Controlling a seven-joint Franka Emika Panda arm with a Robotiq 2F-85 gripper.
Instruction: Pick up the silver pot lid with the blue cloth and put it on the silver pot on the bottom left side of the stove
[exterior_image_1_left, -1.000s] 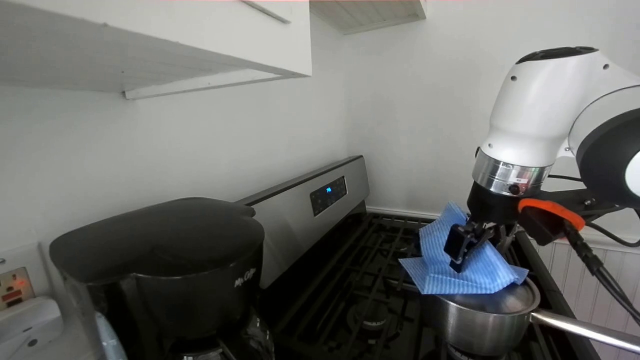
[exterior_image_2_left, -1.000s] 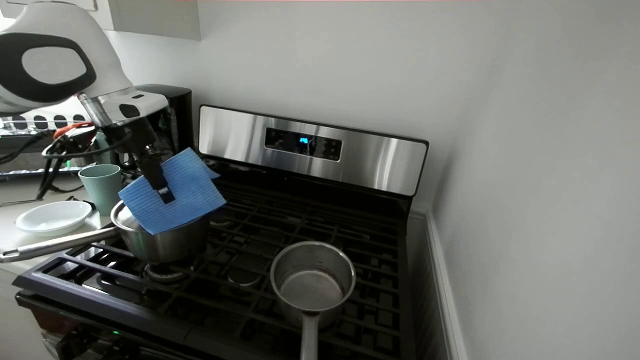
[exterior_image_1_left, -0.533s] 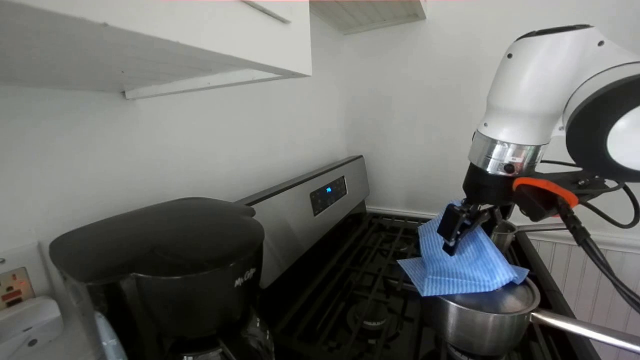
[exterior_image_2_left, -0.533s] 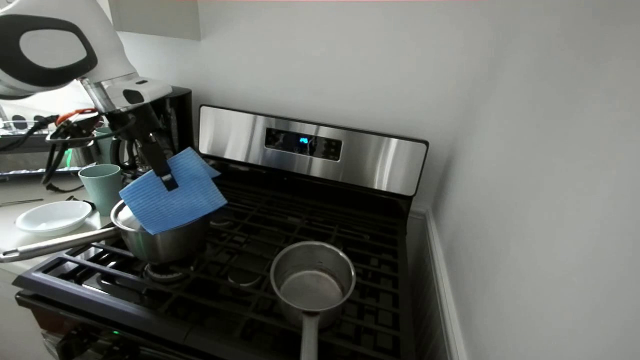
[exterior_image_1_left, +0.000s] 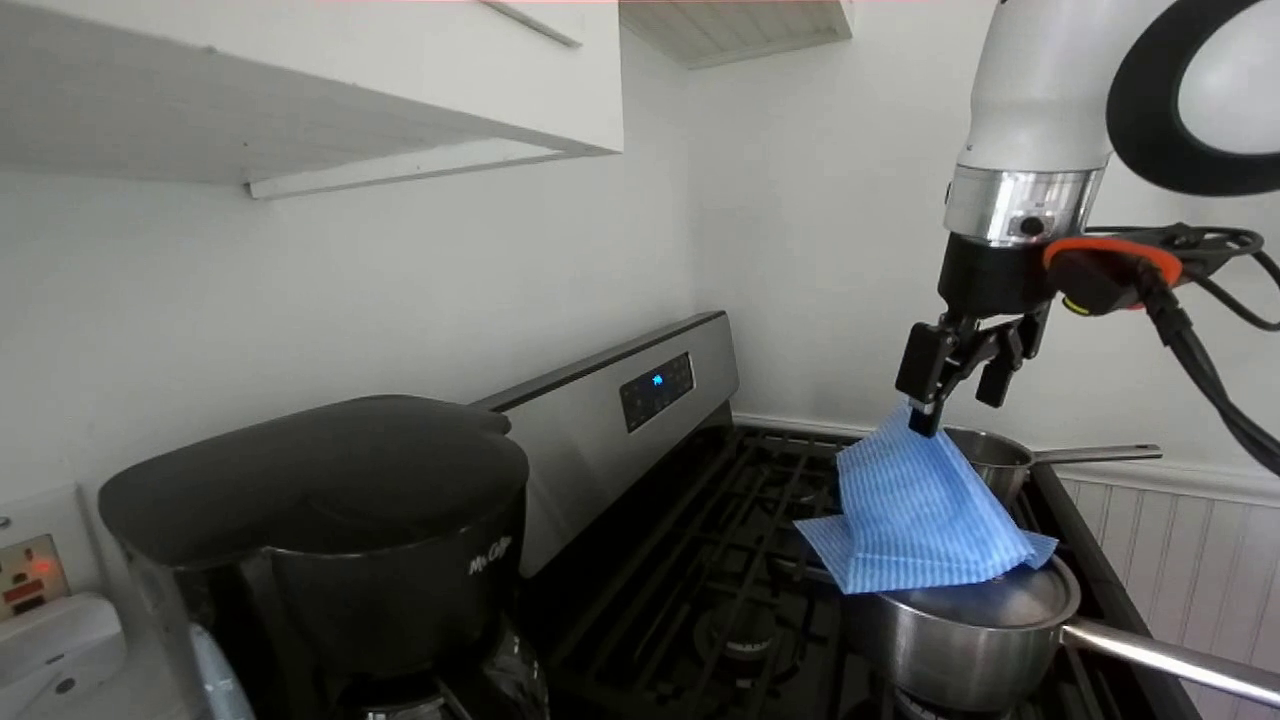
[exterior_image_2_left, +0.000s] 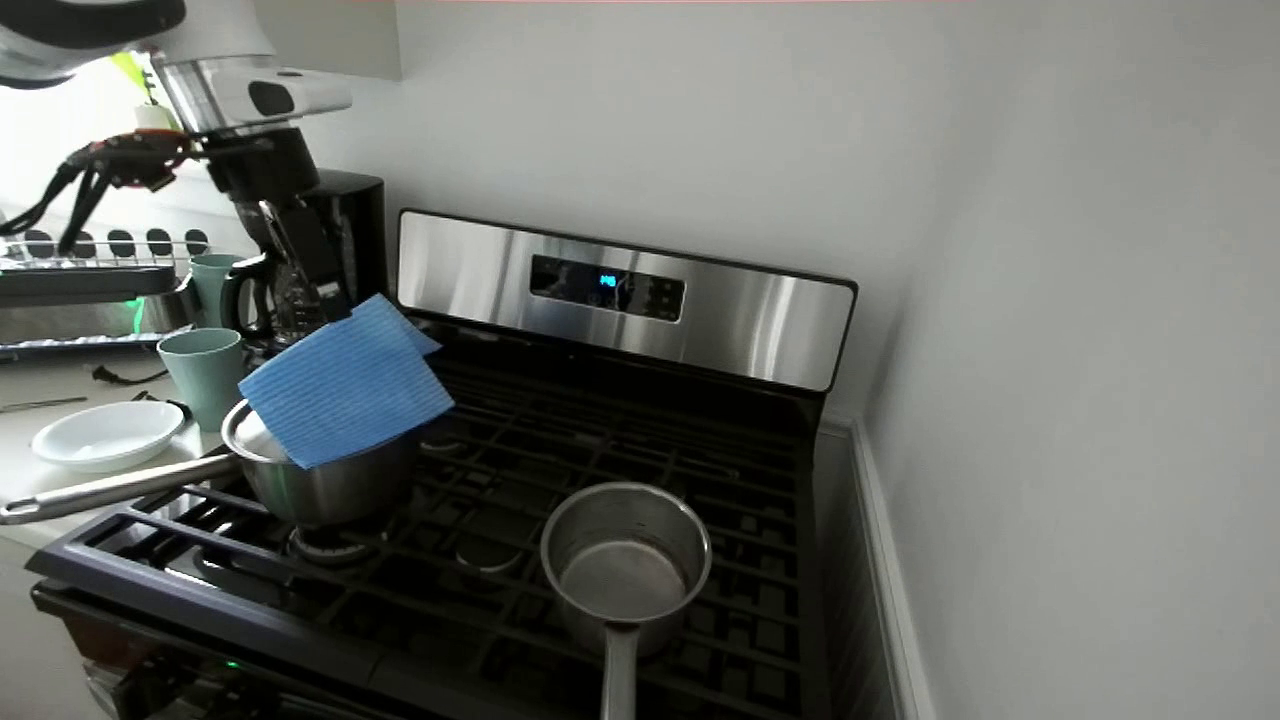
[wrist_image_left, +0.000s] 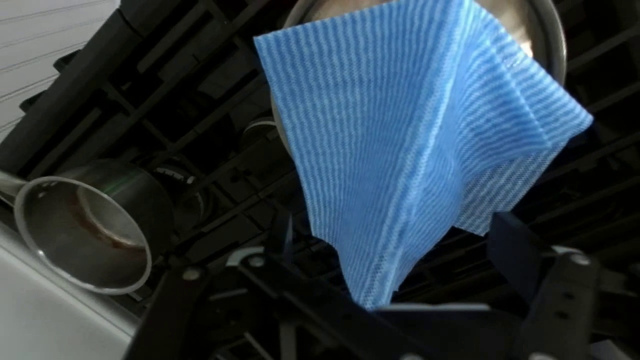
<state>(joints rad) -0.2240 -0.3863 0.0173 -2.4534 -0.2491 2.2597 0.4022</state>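
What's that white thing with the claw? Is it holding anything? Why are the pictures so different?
The white thing is a robot arm; its black claw is called a gripper. Two views are taken from outside the robot; the close one is taken from its wrist, looking down. On the stove sits a silver pot with its lid on, and a blue cloth is draped over the lid. A smaller pot is there too; a coffee maker stands beside the stove. The gripper is open, so it seems to hold nothing, though the cloth's tip is very near.
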